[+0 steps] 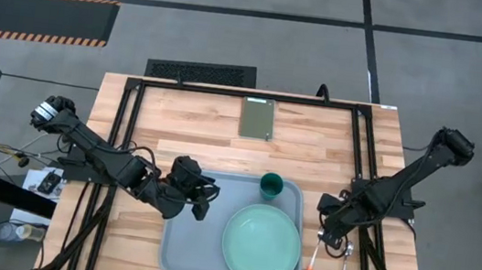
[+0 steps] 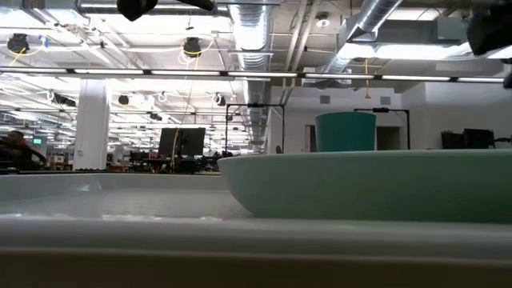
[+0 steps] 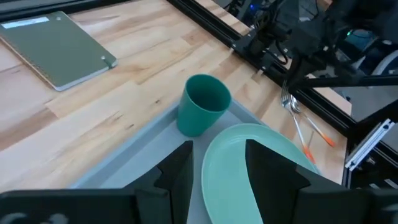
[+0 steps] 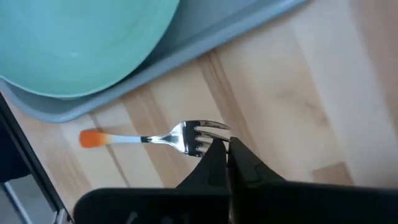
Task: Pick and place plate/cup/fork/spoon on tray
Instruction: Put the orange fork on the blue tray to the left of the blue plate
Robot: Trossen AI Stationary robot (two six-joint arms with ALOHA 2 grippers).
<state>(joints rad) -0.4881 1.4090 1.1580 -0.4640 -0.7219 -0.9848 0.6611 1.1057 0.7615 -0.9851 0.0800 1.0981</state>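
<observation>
Right end effector [image 4: 225, 149] sits low over the desk [image 1: 206, 117] beside the tray [image 1: 181, 248]; I read its fingers as closed on the fork tines, holding the fork. Plate [image 1: 262, 245] and cup [image 1: 271, 187] are trayed. Left end effector [image 1: 199, 196] waits, fingers parted, above the tray.

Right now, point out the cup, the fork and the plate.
cup [image 3: 202, 112]: left wrist view, on its outer wall.
fork [image 4: 180, 137]: right wrist view, on the metal neck just behind the tines.
plate [image 1: 262, 245]: high view, on the middle of its flat centre.
</observation>
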